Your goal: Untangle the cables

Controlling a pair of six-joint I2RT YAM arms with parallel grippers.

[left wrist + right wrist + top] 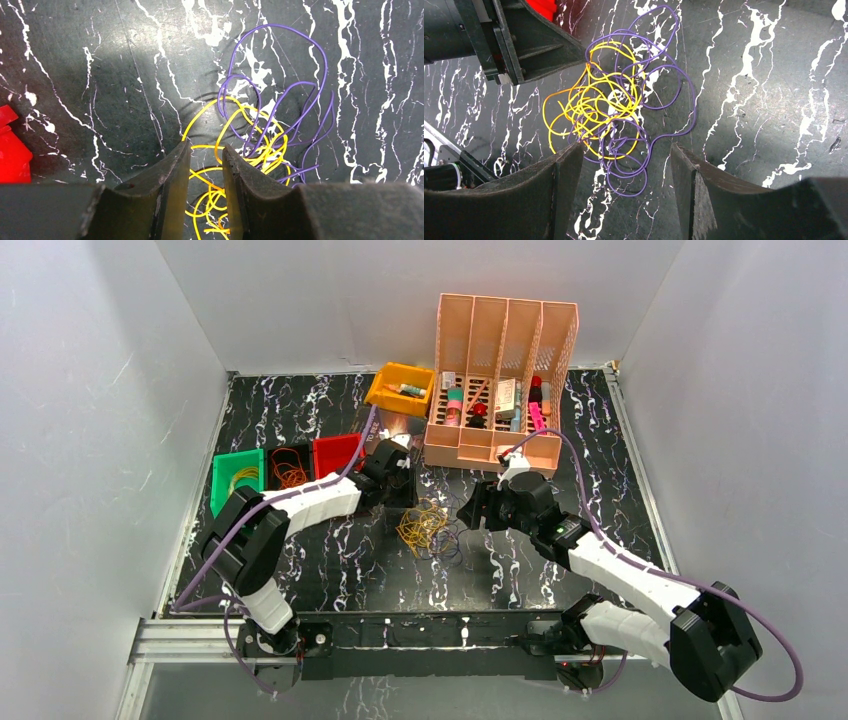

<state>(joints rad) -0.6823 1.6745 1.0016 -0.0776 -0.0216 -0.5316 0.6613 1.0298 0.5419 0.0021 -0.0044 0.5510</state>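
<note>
The tangle of cables [428, 530] lies flat on the black marbled table [330, 570], about the middle of it and between the two grippers. It is a loose knot of yellow wire [235, 145] and purple wire [300, 90], looped through one another. In the right wrist view the purple loops spill out toward 3 and 6 o'clock of the yellow heap.

The left gripper [402, 490] stands at 10 o'clock of the tangle, tips down on its edge. Up close its fingers [172, 190] are drawn near each other with a narrow gap left. Several yellow strands cross that gap, but the pads do not squeeze them.

The right gripper [470, 512] sits at 2 o'clock of the tangle, just beside it. Its fingers [566, 190] are spread wide, and the lowest purple loops lie between them on the table, touching neither.

At 9 to 10 o'clock on the table three small bins stand in a row: a green bin [222, 485], a black bin [290, 450] with a coil of orange wire [290, 475] in it, and a red bin [335, 453]. A yellow bin [400, 388] sits toward 12 o'clock, with a pink divided rack [500, 330] full of small items beside it, toward 1 o'clock.
</note>
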